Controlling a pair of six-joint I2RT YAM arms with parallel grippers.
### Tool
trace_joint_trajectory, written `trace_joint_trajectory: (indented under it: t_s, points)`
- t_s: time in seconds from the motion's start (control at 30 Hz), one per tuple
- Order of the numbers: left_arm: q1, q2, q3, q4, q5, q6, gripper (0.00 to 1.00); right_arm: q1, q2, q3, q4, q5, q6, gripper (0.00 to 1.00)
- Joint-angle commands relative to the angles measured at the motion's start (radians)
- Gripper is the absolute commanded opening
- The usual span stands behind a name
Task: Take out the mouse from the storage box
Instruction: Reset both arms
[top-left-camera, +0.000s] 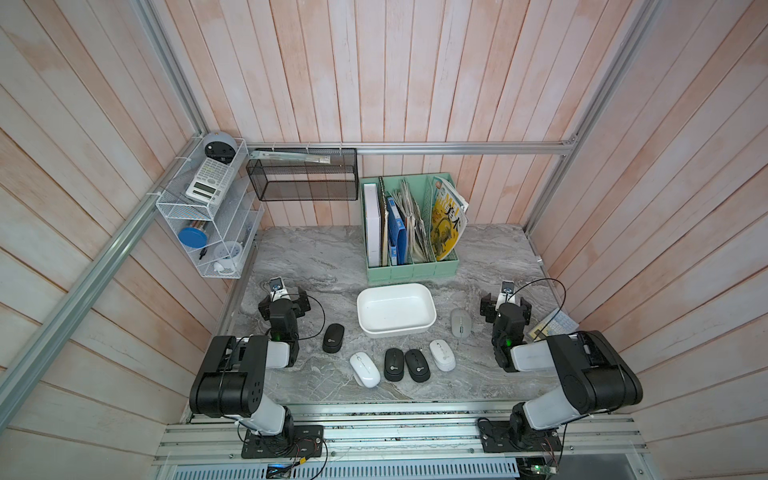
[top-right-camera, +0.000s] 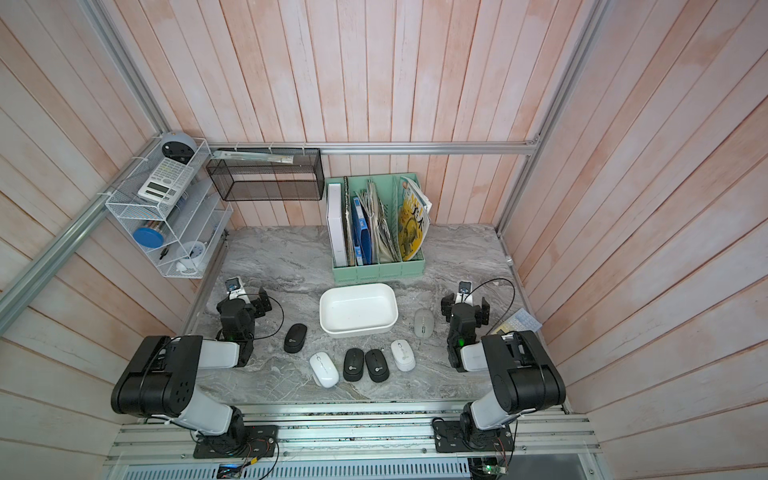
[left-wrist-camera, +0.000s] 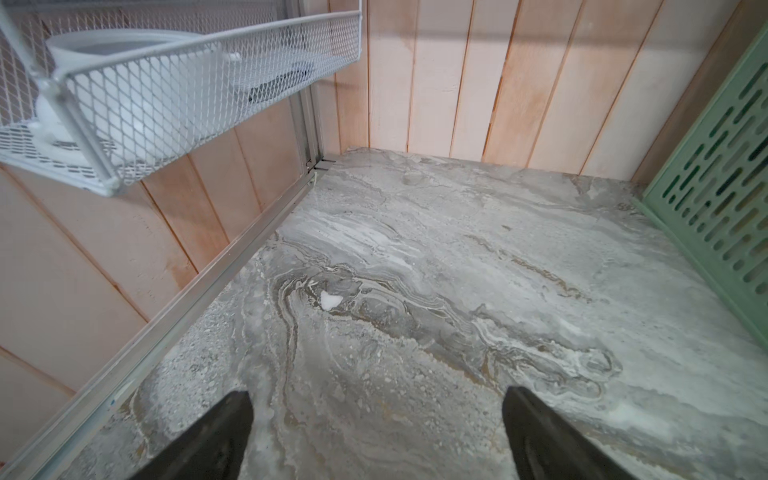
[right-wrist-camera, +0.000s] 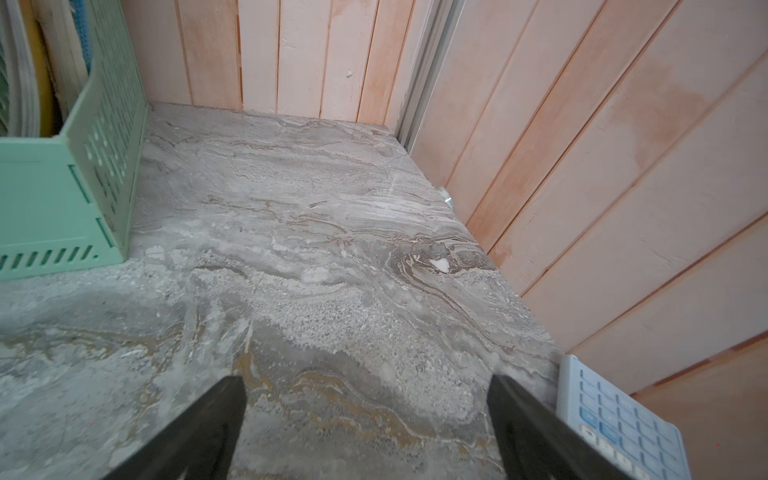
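Storage box (top-left-camera: 395, 309): empty, on the table (top-left-camera: 316, 257).
Mice (top-left-camera: 394, 364): all six lie outside, near the box; job looks done.
Left claw (left-wrist-camera: 377, 392): wide open, empty, parked aside.
Right claw (right-wrist-camera: 366, 379): wide open, empty too.

text: none legible; yellow magazine (top-left-camera: 446, 226) cover: large characters, unreadable

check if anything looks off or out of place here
The shallow white plastic storage box is empty; all six computer mice lie outside it on the grey marble tabletop. Nothing looks spilled or damaged.
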Motion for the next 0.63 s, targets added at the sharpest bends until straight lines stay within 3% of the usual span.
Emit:
trace_joint_trajectory:
  t_s: [0.0, 0.6]
  points:
    - [0.002, -0.002, 0.006, 0.008, 0.028, -0.013, 1.00, -0.023, 0.018, 0.035, -0.034, -0.137, 0.052, 0.98]
    - [0.000, 0.001, 0.011, 0.002, 0.039, -0.006, 1.00, -0.021, 0.029, 0.035, -0.017, -0.049, 0.082, 0.98]
